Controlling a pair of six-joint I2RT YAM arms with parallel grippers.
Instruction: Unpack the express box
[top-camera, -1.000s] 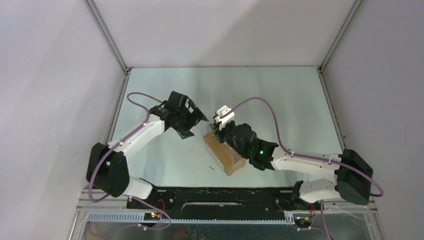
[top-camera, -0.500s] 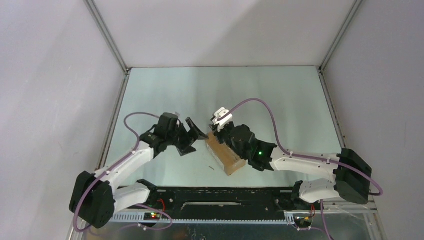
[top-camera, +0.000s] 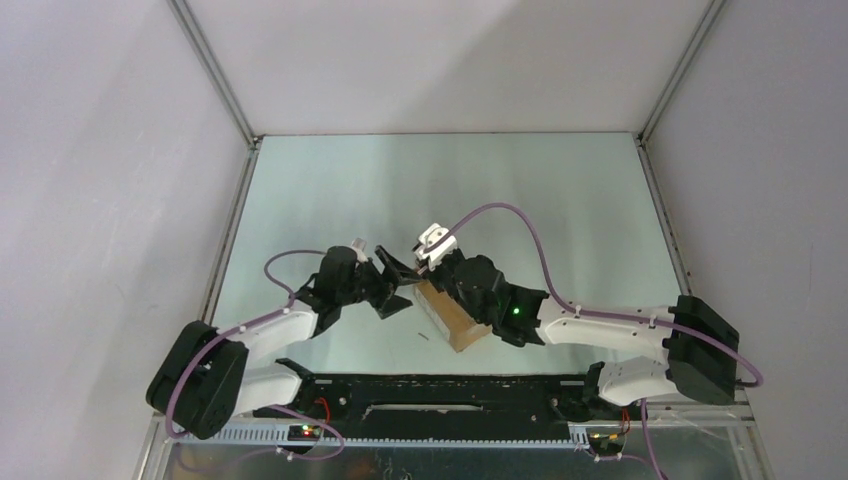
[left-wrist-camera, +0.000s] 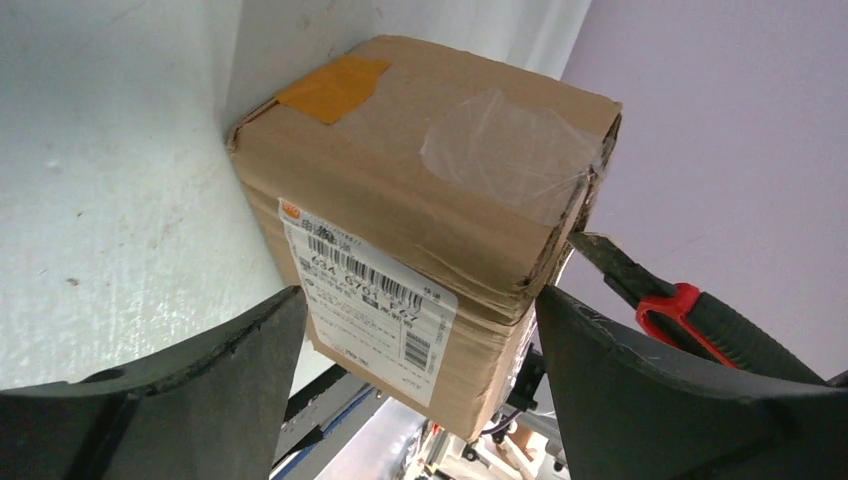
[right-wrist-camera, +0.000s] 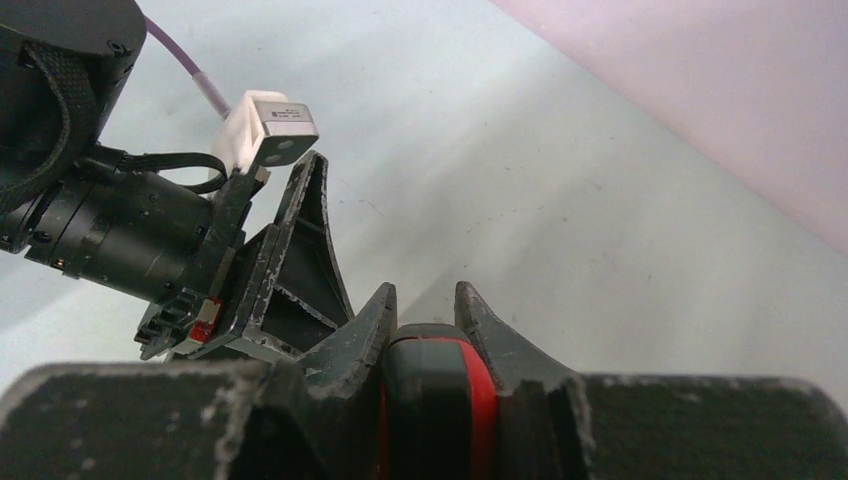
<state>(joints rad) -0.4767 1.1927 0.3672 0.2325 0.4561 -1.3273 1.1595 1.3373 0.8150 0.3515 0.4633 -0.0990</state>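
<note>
Express box (top-camera: 458, 322) lies on the table (top-camera: 560, 200), just beyond the gap between our two arm bases. Its long axis runs from 5 o'clock at the near end to 11 o'clock at the far end. It is plain brown cardboard. From our left wrist we see a white printed label (left-wrist-camera: 370, 300) with barcodes on one face, and on the adjoining face a patch of orange tape (left-wrist-camera: 335, 85) and a piece of clear tape (left-wrist-camera: 500, 145).

Further out, at the box's far end, both our grippers meet. Our left gripper (top-camera: 403, 284) comes in from 9 o'clock with its jaws spread wide. One finger stands on each side of the box's corner, and no gap shows on either side, but we cannot tell whether it grips the box yet.

Our right gripper (right-wrist-camera: 425, 297) reaches in from 4 o'clock above the box. Its fingers are pinched on the red-handled knife (right-wrist-camera: 440, 400). In the left wrist view the dark blade (left-wrist-camera: 610, 262) points at the box's edge beside the clear tape; we cannot tell whether the tip touches the cardboard.

Beyond the grippers, toward 12 o'clock, the table runs back to the rear wall.
</note>
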